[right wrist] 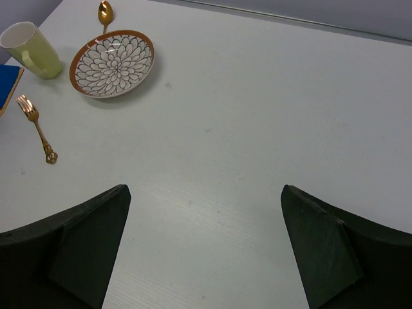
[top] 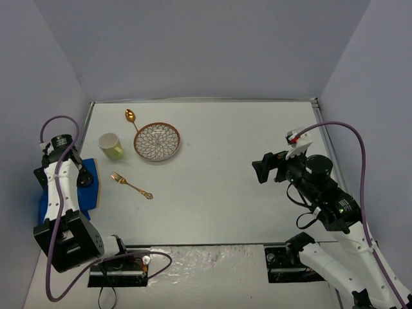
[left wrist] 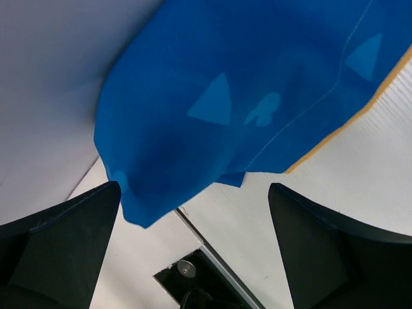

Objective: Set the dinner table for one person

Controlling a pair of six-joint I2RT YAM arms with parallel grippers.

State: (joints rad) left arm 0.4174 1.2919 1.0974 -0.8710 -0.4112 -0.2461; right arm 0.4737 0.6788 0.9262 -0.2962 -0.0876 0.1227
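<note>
Matte-white dinner table [top: 219, 187], thin grey metal rim, rectangular.

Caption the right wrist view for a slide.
Open right gripper above the dinner table, looking toward patterned plate, green mug, gold fork and gold spoon.

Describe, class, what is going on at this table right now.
Nothing is being held yet. The left arm's open fingers hang over the blue placemat at the left edge of the dinner table. The right arm's fingers, also open, hover over bare tabletop on the right. A patterned plate, yellow-green cup, gold spoon and gold fork sit clustered at the far left, not yet arranged.
</note>
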